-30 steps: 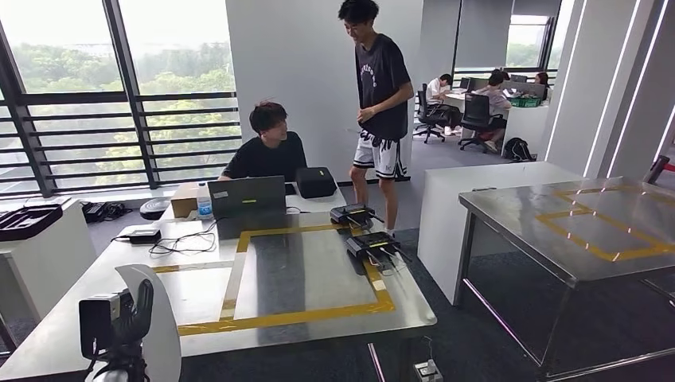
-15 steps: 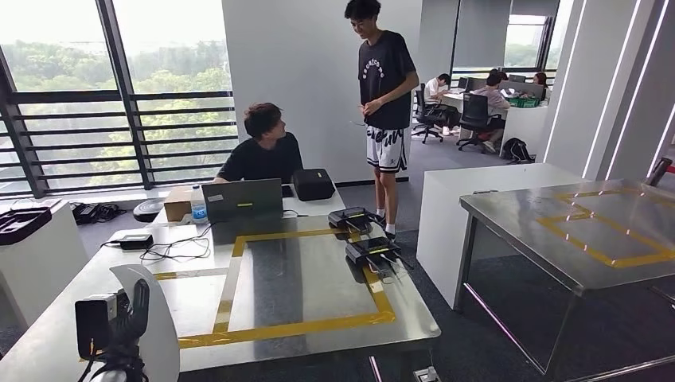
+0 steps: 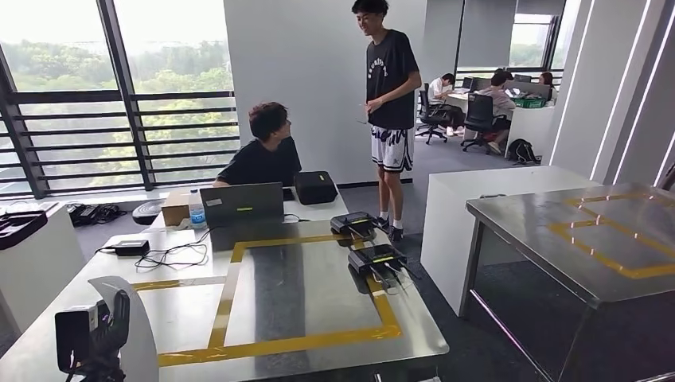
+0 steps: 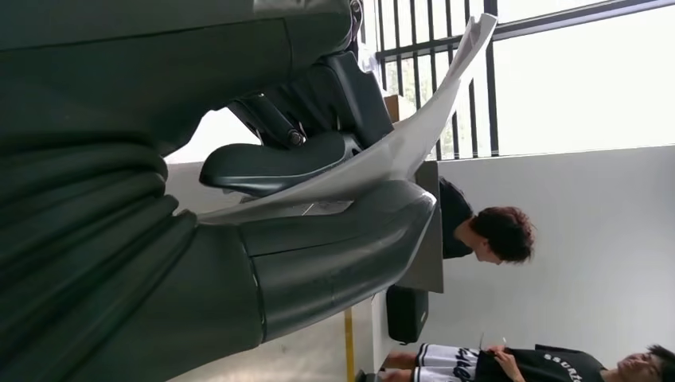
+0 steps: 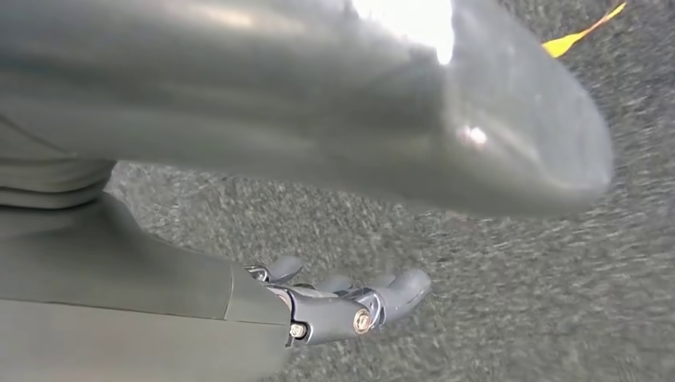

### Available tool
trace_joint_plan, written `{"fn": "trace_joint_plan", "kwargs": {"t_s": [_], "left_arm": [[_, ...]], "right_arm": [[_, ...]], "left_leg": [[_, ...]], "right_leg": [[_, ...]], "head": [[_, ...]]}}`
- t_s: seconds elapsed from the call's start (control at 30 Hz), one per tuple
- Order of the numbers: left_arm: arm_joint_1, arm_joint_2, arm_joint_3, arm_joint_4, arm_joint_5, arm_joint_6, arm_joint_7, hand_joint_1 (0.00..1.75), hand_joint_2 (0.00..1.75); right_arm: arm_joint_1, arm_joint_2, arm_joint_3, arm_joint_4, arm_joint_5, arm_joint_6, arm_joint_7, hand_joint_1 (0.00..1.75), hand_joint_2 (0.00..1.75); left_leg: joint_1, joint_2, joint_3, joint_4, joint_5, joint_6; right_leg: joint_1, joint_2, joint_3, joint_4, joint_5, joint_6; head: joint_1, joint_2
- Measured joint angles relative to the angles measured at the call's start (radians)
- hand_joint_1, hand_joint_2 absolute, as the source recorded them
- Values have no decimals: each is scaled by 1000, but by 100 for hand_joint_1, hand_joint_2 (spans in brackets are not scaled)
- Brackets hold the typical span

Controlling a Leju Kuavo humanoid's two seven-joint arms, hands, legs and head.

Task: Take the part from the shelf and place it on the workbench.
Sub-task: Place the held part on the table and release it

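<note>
One thin white curved sheet part [image 4: 414,143] sits pinched between your left hand [image 4: 318,207] fingers [image 4: 271,163]. It looks light and bendy, so hold gently near its middle.

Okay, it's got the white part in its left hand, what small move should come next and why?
Probably carry the part forward over the workbench toward the yellow tape rectangle. The left hand grips the curved white sheet near the bench's near edge, not yet over the marked area, which lies mostly bare. The right hand hangs over the floor holding nothing.
</note>
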Motion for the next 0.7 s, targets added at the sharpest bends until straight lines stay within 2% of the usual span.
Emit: {"fn": "trace_joint_plan", "kwargs": {"t_s": [0.07, 0.1, 0.13, 0.2, 0.23, 0.27, 0.3, 0.37, 0.43, 0.53, 0.6, 0.63, 0.7], "left_arm": [[10, 7, 2, -8, 0, 0, 0, 175, 175], [12, 11, 3, -11, -1, 0, 0, 175, 175], [14, 14, 3, -13, -1, 0, 0, 175, 175], [21, 19, 4, -14, -1, 0, 0, 175, 175], [26, 21, 5, -14, -1, 0, 0, 175, 175], [31, 23, 5, -14, -2, 0, 0, 175, 175], [34, 24, 5, -14, -2, 0, 0, 175, 175], [37, 28, 5, -15, -2, 0, 0, 175, 175], [36, 32, 6, -15, -2, 0, 0, 175, 175], [38, 36, 9, -17, -2, 0, 0, 175, 175], [39, 41, 14, -21, -1, 0, 0, 175, 175], [39, 44, 17, -22, 0, 0, 0, 175, 175], [44, 51, 23, -24, 0, -2, 0, 175, 175]], "right_arm": [[-1, 0, 0, 0, -1, 1, -1, 0, 0], [-2, 0, 0, 0, -2, 1, -2, 0, 0], [-4, 0, 0, 0, -4, 1, -2, 0, 0], [-5, 0, 0, 0, -8, 0, -4, 0, 0], [-4, 0, 0, 0, -9, 0, -5, 0, 0], [-2, 0, 0, 0, -11, 1, -5, 0, 0], [0, 0, 0, 0, -12, 1, -5, 0, 0], [0, 0, 0, 0, -12, 1, -5, 0, 0], [-1, 0, 0, 0, -13, 1, -5, 0, 0], [-3, -1, -1, 0, -15, 0, -5, 0, 0], [-3, -1, -1, 0, -16, -1, -5, 0, 0], [-3, -1, -1, 0, -17, -2, -5, 0, 0], [-3, -1, -1, 0, -18, -2, -5, 0, 0]], "left_leg": [[1, 1, 4, 16, -5, -11], [2, 3, -8, 44, -14, -15], [3, 4, -36, 93, -29, -19], [3, 5, -116, 213, -69, -23], [4, 5, -153, 254, -81, -25], [4, 5, -174, 263, -75, -26], [4, 5, -179, 238, -47, -26], [4, 7, -152, 114, 52, -25], [1, 9, -125, 17, 103, -15], [-1, 8, -111, 1, 99, 11], [1, 6, -98, -3, 93, 24], [2, 6, -91, -5, 88, 29], [1, 6, -80, -6, 77, 36]], "right_leg": [[-4, 0, 21, -6, -2, -13], [-5, 0, 34, -8, -6, -18], [-6, 1, 45, -10, -12, -23], [-6, 1, 61, -9, -28, -27], [-6, 2, 71, -9, -37, -27], [-6, 2, 82, -9, -47, -26], [-6, 3, 95, -8, -57, -25], [-7, 3, 120, -8, -79, -20], [-5, 5, 136, -7, -97, -10], [-2, 5, 145, -2, -106, 8], [-2, 3, 125, 41, -109, 16], [-3, 2, 96, 90, -119, 21], [-5, 1, 12, 213, -157, 27]], "head": [[-1, 0], [-2, 0], [-3, 0], [-4, 0], [-5, 0], [-5, 0], [-5, 0], [-6, 0], [-6, 0], [-6, 0], [-4, 0], [-3, 0], [-2, 0]]}}
